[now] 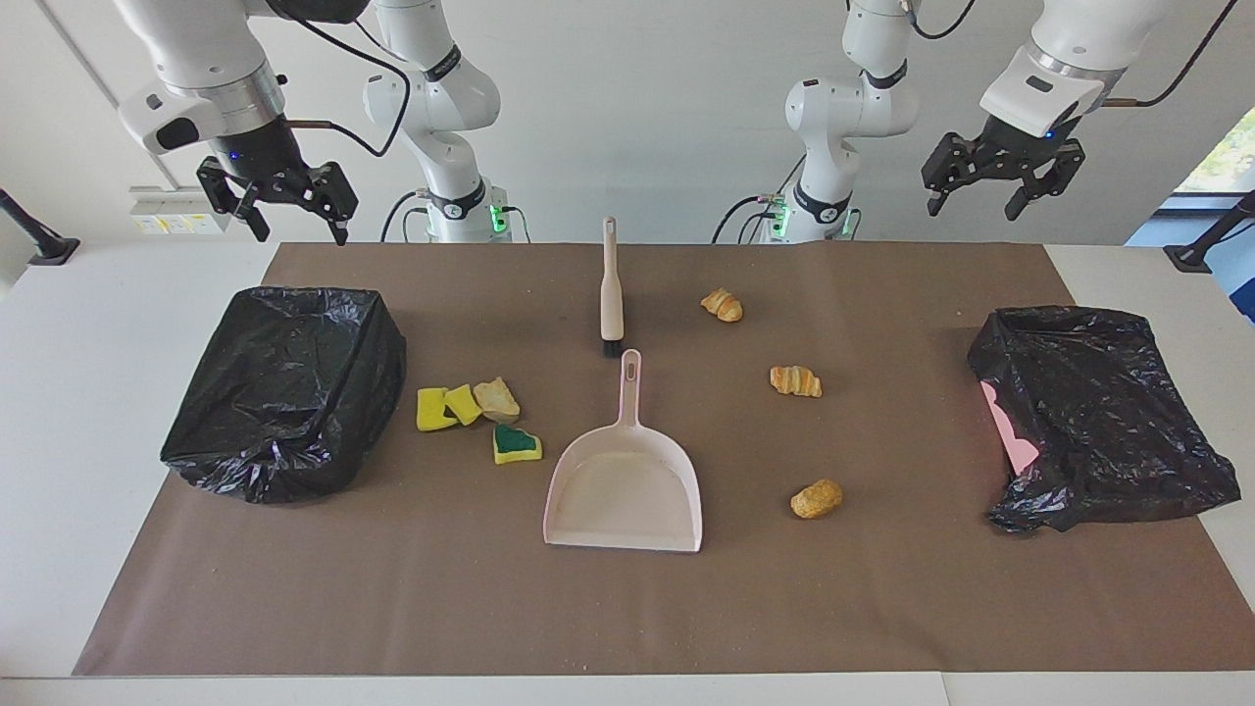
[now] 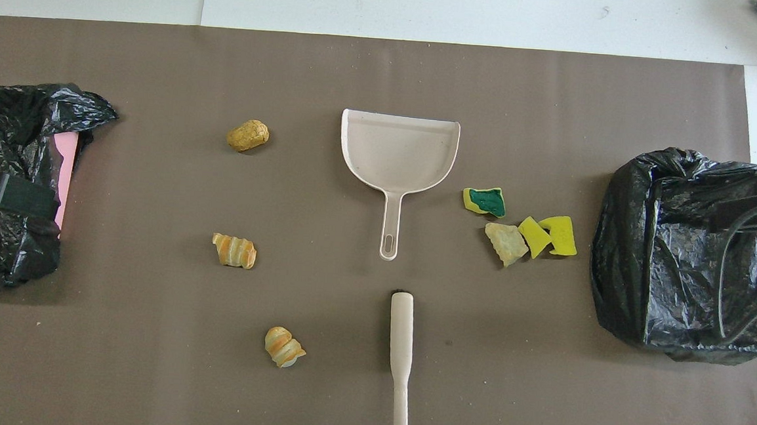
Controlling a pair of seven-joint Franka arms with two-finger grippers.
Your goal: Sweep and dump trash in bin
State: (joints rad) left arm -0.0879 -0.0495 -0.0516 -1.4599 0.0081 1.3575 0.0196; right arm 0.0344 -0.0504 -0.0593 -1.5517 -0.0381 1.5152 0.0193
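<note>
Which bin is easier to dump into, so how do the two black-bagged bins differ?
The bin at the right arm's end stands boxy, its bag drawn tight around it. The bin at the left arm's end sits slumped, its bag loose and crumpled, with pink showing at one edge. Both are lined with glossy black bags and rest on the brown mat.

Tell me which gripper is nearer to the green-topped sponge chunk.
Right. The right gripper hangs above the near bin beside the green-topped sponge chunk; the left gripper hangs at the table's other end.
</note>
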